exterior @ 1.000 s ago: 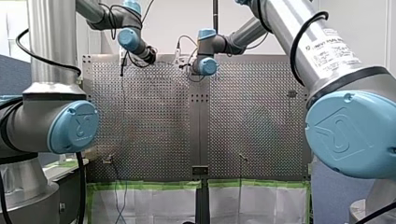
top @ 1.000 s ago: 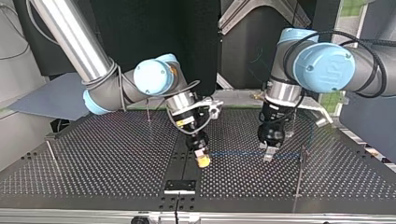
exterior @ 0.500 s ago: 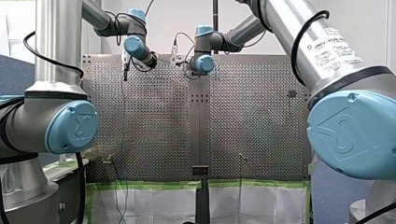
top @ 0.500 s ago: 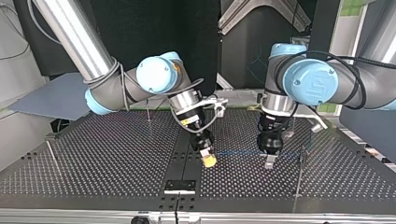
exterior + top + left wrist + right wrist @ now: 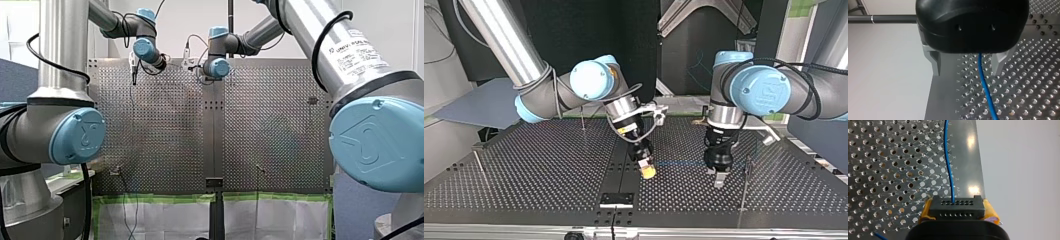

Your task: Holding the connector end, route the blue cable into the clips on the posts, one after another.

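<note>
2 hands | right hand (image 5: 958,215) pinching black connector (image 5: 956,205) of blue cable (image 5: 949,167) | left hand (image 5: 966,70) spread either side of cable

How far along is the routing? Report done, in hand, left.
Done: my right gripper is shut on the black connector. In hand: the blue cable runs from it between the open fingers of my left gripper. Left: I cannot tell whether the post beside that gripper holds the cable; the far post and edge post at the top view's left stand apart from it.
</note>
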